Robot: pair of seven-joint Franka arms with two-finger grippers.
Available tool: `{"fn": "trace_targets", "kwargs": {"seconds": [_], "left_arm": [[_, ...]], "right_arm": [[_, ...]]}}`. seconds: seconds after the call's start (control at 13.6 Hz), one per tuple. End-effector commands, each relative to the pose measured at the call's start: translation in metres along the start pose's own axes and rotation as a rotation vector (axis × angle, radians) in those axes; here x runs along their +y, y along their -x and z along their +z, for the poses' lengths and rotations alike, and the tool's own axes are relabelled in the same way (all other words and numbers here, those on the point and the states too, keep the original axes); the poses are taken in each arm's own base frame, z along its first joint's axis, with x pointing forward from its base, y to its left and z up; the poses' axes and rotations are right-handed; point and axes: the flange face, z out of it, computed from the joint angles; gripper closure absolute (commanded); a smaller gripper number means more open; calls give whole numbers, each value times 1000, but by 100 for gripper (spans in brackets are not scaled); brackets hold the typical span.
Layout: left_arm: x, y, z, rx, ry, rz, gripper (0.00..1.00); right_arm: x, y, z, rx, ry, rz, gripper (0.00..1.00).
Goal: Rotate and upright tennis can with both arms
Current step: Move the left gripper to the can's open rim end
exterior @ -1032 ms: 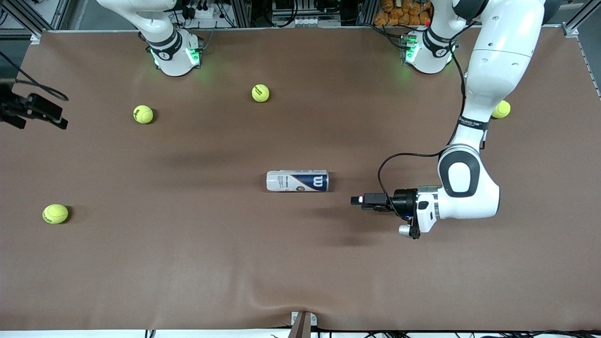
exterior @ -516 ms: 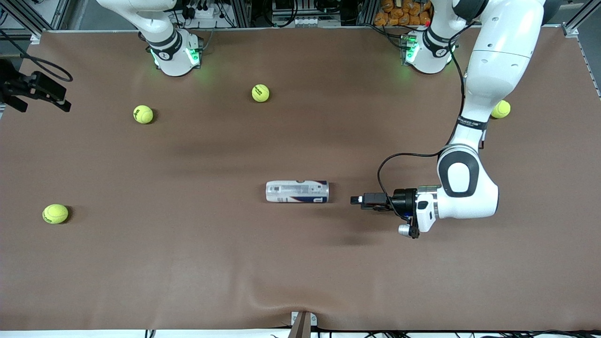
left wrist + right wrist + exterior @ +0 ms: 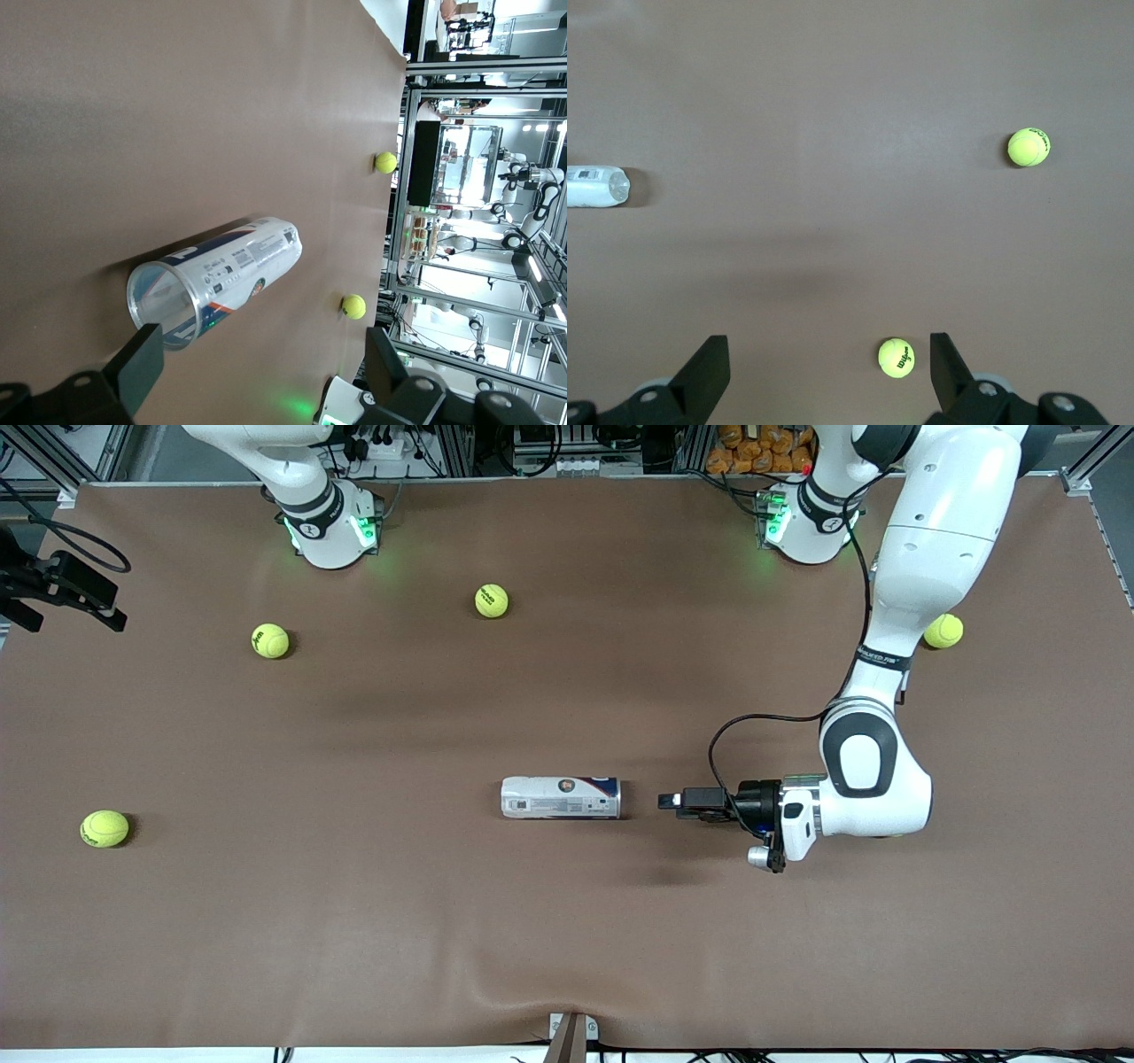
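We see a slim clear plastic tennis can (image 3: 561, 797) with a white and navy label lying on its side near the middle of the brown table (image 3: 567, 921). Its open end with the silver rim (image 3: 164, 304) faces the left arm's end of the table.

Our left gripper (image 3: 671, 801) is held well above the table, a little off that open end, but it is not touching the can. Its two black fingers (image 3: 137, 365) are spread wide and hold nothing.

Our right gripper (image 3: 111, 615) is up over the table edge at the right arm's end, well apart from the can. Its fingers (image 3: 709, 367) are wide open too and hold nothing.

Four yellow-green fuzzy tennis balls lie about: (image 3: 104, 828), (image 3: 269, 640), (image 3: 492, 600) and (image 3: 943, 631).
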Motion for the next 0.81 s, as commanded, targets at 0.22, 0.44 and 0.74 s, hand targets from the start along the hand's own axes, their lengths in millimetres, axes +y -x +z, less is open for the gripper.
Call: {"fn": "trace_targets", "kwargs": {"seconds": [0.22,0.44,0.74], "left_arm": [[-34,13,55,26,50,32,0],[-44,34,78,11,54,10,0],[-59,56,92,-19,68,34,0]], "right_arm": [[0,-4,-4,4,14,9,0],[4,-7,0,-4,16,16,0],[28,-7,-7,16,4,72,0]]}}
